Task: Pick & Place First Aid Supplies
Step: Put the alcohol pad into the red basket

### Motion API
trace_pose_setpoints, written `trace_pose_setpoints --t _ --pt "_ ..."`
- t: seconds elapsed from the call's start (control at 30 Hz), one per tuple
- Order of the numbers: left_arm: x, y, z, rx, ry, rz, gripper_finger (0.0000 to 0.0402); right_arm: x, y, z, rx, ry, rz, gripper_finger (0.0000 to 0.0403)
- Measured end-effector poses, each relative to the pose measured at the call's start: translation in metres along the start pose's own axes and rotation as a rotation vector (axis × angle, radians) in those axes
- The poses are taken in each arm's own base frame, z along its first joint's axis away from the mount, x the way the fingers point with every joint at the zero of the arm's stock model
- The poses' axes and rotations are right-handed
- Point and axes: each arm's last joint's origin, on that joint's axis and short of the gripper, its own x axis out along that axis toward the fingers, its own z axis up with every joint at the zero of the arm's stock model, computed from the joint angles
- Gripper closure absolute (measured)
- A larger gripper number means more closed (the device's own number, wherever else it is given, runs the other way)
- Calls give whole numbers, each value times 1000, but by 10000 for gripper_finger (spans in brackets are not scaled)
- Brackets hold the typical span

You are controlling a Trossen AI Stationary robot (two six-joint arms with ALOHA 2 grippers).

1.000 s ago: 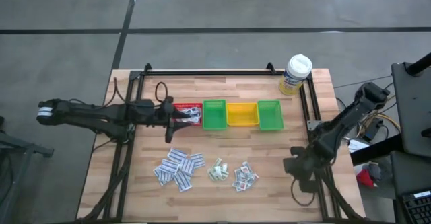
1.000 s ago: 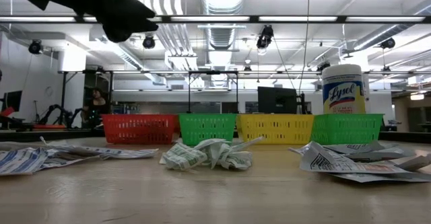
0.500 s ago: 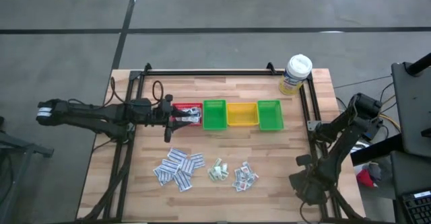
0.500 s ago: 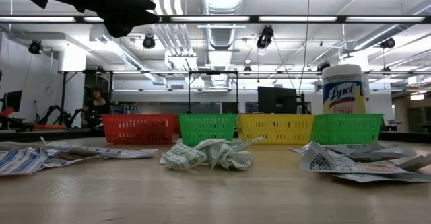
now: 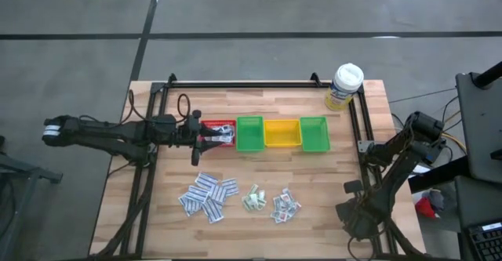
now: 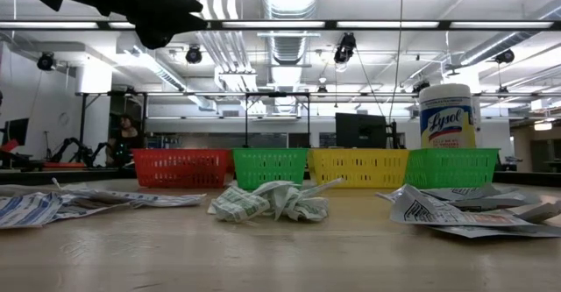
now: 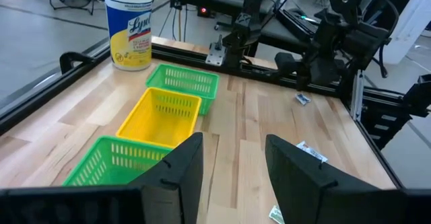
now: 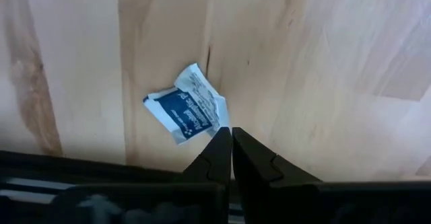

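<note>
The first aid supplies lie as three small heaps of white packets (image 5: 208, 196), (image 5: 253, 199), (image 5: 285, 205) on the wooden table, toward its near edge. One loose white-and-blue packet (image 8: 188, 107) lies flat by the table's near right corner. My right gripper (image 8: 231, 135) points down over it, shut, with its tips at the packet's corner. My left gripper (image 7: 232, 158) hovers open over the red bin (image 5: 221, 133) with nothing between its fingers. My right gripper comes from above with its shut fingertips (image 8: 221, 143) at one corner of the loose packet (image 8: 217, 115), which lies flat on the table. I cannot tell whether the tips touch it.
A row of red, green (image 5: 249, 133), yellow (image 5: 281, 132) and green (image 5: 313, 133) bins stands mid-table, with packets lying in the red one. A white-capped bottle (image 5: 346, 85) stands at the far right corner. A black frame rail (image 5: 365, 147) runs along the table's right side, next to my right arm.
My right gripper has moved toward the table's near right corner and gone down, tipping until it points steeply down. It has stayed shut. The packets and bins have not moved.
</note>
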Motion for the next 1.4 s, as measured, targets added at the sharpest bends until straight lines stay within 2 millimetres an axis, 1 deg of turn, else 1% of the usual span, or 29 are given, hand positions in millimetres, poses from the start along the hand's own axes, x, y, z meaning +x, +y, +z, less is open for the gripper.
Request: trace_pose_setpoints --t 0.2,0.5,0.6,0.7,0.97,1.13,1.27,1.4 --pt "0 0 0 -2 0 0 248 0 2 2 7 -18 21 384" --pt "0 0 0 -5 0 0 248 1 3 2 24 -37 24 313" --pt "0 0 0 -5 1 -1 248 2 1 2 37 -56 -1 299" --pt "0 0 0 -5 1 0 248 5 -1 2 50 -55 -14 297" --pt "0 0 0 -5 1 -1 248 9 -3 0 74 -41 -12 312" --pt "0 0 0 -5 1 -1 248 10 0 -1 81 -35 17 305" --pt "0 0 0 -5 2 -1 248 16 2 -3 102 -29 7 299" --pt "0 0 0 -5 2 0 248 26 0 -2 121 -4 -35 300"
